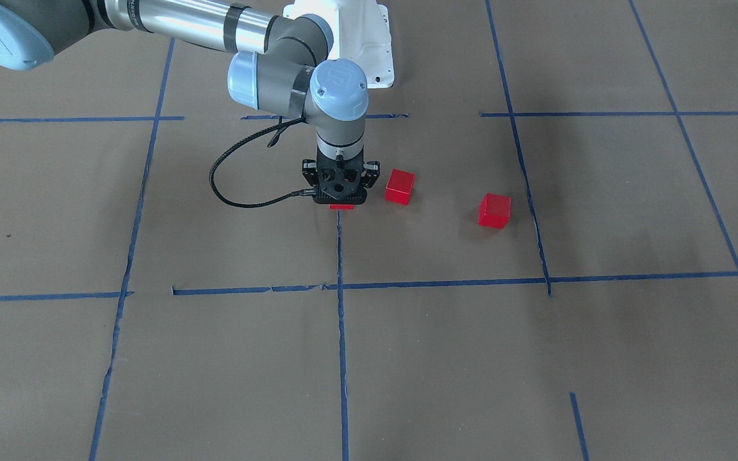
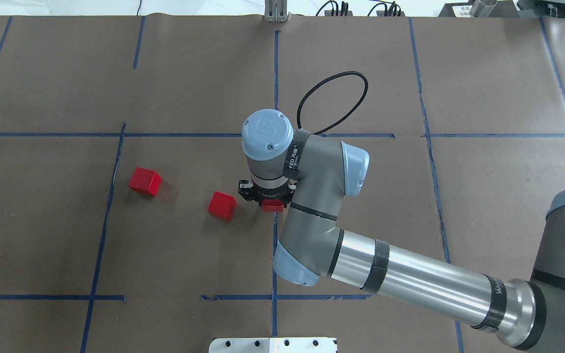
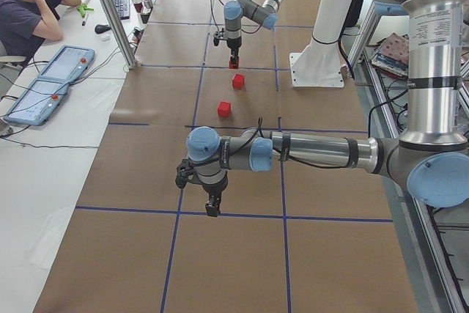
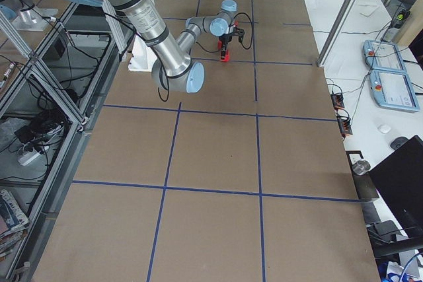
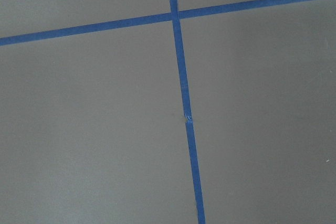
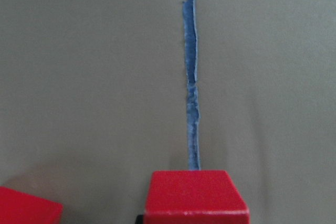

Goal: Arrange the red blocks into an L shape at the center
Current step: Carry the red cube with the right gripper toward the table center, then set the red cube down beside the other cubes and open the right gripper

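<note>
Pinching a block (image 1: 341, 206) on the center's (image 1: 247, 243) tape line (image 1: 340, 256) was the right gripper (image 1: 341, 201).
Second block (image 1: 400, 187) sat just beside it, third block (image 1: 494, 210) further off; left gripper (image 3: 212, 207) hung well apart, empty, whether open or closed impossible to tell.

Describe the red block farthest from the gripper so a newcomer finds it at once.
Find the center cell, the brown-paper square split by a blue tape line. In its half on the robot's left lie two red cubes. The far block sits close to the cell's side tape; the other block sits beside the right gripper.
</note>
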Tool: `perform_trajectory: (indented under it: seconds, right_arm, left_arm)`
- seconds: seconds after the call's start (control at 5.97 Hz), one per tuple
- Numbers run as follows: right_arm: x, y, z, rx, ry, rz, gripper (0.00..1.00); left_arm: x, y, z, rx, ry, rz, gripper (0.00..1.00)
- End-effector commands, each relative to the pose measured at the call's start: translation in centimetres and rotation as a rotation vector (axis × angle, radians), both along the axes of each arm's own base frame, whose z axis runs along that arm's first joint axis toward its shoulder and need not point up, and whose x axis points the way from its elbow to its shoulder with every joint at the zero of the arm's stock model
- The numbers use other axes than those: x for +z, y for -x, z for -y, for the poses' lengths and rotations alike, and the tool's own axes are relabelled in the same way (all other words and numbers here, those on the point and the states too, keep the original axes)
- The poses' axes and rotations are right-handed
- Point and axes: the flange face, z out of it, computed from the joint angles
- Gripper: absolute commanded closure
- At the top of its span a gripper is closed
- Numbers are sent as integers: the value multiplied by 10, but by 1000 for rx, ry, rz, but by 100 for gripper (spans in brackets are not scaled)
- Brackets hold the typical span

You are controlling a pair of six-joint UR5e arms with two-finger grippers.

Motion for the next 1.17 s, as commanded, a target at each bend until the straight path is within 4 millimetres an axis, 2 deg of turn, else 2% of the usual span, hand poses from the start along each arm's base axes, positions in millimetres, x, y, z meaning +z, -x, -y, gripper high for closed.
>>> perform_trajectory:
  seconds: [0.0, 0.17, 0.33, 0.67, 0.84, 1.0]
  right_arm:
    - [4, 1, -2, -6, -12, -7, 46]
    - [7, 1, -2, -6, -10, -9, 40]
    - [9, 1, -2, -5, -10, -13, 30]
    - [10, 1, -3, -8, -15, -14, 28]
    - [6, 1, -3, -8, -18, -8, 1]
    - [-4, -8, 1, 0, -29, 12, 0]
  left_arm:
    - [1, 0, 0, 1, 2, 0, 0]
    - [2, 0, 0, 1, 4, 0, 0]
    - [2, 0, 0, 1, 4, 0, 0]
    - [1, 0, 0, 1, 2, 0, 0]
    - [1, 0, 0, 1, 2, 0, 0]
    - [-1, -1, 1, 1, -3, 0, 0]
